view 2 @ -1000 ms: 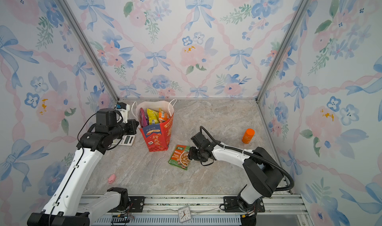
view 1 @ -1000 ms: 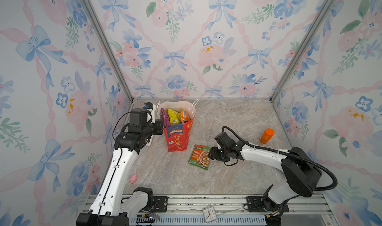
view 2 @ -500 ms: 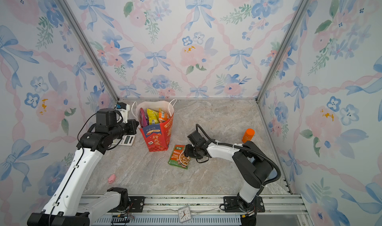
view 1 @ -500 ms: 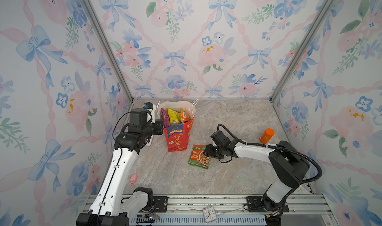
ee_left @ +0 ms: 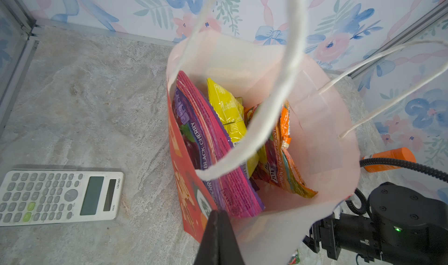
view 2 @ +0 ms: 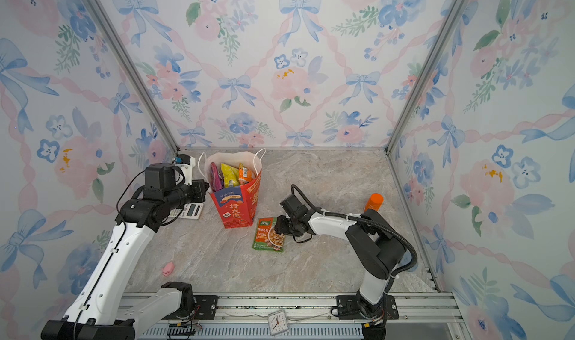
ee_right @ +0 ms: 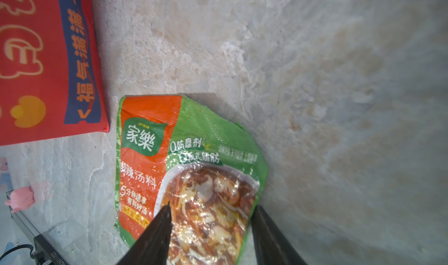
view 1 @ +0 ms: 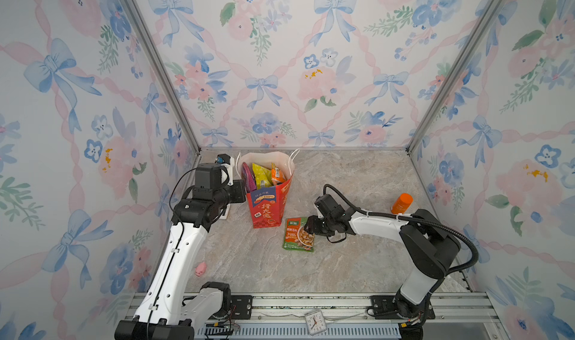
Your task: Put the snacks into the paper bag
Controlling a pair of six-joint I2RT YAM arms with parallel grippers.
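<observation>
The only snack showing outside the bag, a green and orange soup packet (view 1: 298,234), is lying flat and face up on the counter (view 1: 357,260). It is sitting just beside the base of the paper bag (view 1: 264,210), on the side facing the right arm (view 1: 373,221). In both top views its long axis is running front to back across the counter. The right jaws are hanging over its far right corner, reaching in across that axis.

The right wrist view is showing those jaws standing apart and low. One finger (ee_right: 155,237) is sitting over the printed bowl and the other (ee_right: 269,237) is sitting just off the packet's side edge, over bare stone. That edge is therefore lying between them, and nothing is being held yet. The right arm is plainly the nearer one, and the grasp is likely turning on catching that thin, flat edge.

The left jaws are pressed together, and in the left wrist view they are looking pinched on the near rim of the bag, holding its mouth open. The bag is standing upright. Inside it a purple packet (ee_left: 213,154), a yellow packet (ee_left: 228,108) and an orange packet (ee_left: 283,159) are standing on edge, crowding the wall nearest the left arm (view 1: 174,254) and leaving white space on the side facing the right arm
</observation>
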